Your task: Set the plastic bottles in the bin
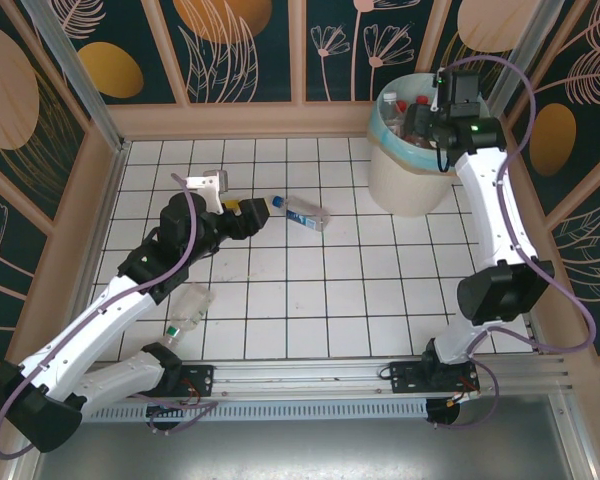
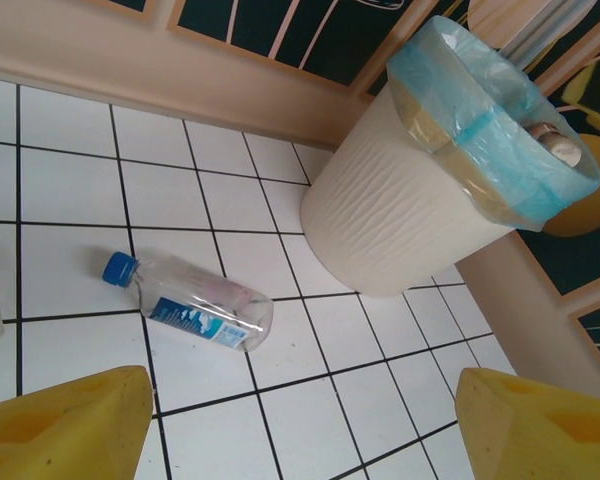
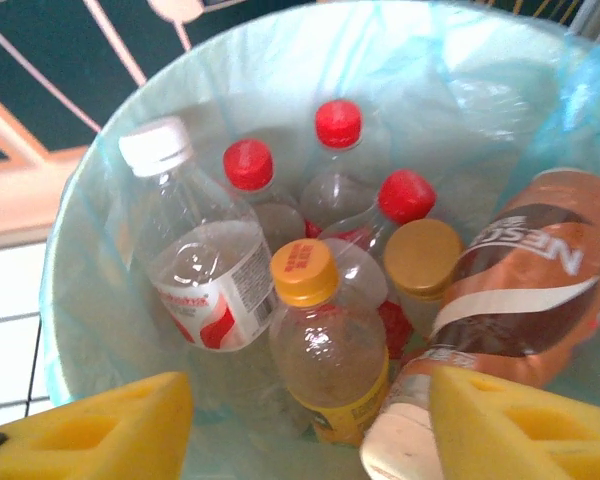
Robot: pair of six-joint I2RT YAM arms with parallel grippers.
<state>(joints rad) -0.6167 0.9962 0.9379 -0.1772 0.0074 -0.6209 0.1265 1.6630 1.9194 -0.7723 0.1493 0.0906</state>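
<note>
One clear bottle [image 1: 188, 306] lies toward the table's near left corner. The left gripper [image 2: 300, 410] is spread wide and empty, facing a blue-capped bottle [image 2: 194, 303] lying mid-table. The blue-lined cream bin [image 1: 405, 185] in the far right corner is full of bottles [image 3: 212, 280], with the right gripper [image 3: 305, 410] spread above it.

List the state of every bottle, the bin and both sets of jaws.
bin, upright, blue liner in place, bottles inside
bottles in the bin, piled together, most with caps up
blue-capped bottle, capped, lying on its side on the tiles
bottle by the left arm, lying on the tiles, outside the bin
left gripper, jaws open, empty
right gripper, jaws open above the bin
</note>
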